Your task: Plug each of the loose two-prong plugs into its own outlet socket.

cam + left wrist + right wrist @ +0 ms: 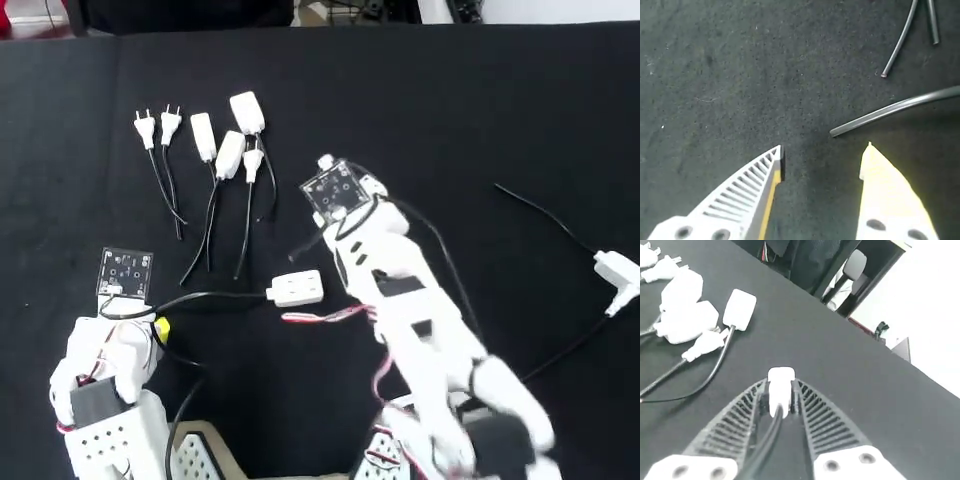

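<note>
My right gripper (781, 384) is shut on a white plug (780, 396) whose black cable runs back between the fingers; its prongs are hidden. In the high view this gripper (326, 165) hangs just right of a cluster of white outlet sockets (230, 152). Two loose two-prong plugs (146, 128) lie at the far left of that cluster. A third plug (253, 162) lies among the sockets. The right wrist view shows those sockets (689, 320) and a plug (705, 342) ahead of the fingers. My left gripper (822, 150) is open over bare cloth, low at the left (125, 272).
Another white socket (296, 288) with a black cable lies between the arms. One more white piece (617, 270) sits at the right edge with a cable. Loose cable ends (880, 117) lie near the left fingers. The black cloth (480, 100) covers the table.
</note>
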{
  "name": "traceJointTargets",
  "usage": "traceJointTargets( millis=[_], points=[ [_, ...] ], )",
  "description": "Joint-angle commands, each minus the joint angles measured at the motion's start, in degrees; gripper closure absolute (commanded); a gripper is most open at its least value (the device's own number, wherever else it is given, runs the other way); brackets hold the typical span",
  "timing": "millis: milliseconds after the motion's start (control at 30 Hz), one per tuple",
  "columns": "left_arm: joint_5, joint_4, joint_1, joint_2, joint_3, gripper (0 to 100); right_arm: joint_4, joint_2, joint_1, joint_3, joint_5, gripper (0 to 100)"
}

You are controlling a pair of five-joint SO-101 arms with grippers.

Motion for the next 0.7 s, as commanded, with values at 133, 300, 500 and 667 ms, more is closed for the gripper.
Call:
traceJointTargets(
  millis=[133,300,500,667],
  points=[
    [-0.26,0.09,0.84,-0.18,-0.04,74,-7.03,14.46,2.55,-10.68,0.0,98.8],
    [-0.26,0.0,0.84,-0.18,0.04,74,14.42,12.26,7.03,-24.57,-10.02,98.8],
    [-0.26,0.09,0.84,-0.18,0.04,74,19.6,17.98,6.15,-36.97,-7.56,98.8],
    [-0.26,0.09,0.84,-0.18,0.13,74,-5.27,29.67,4.4,-30.37,3.87,98.8]
  ],
)
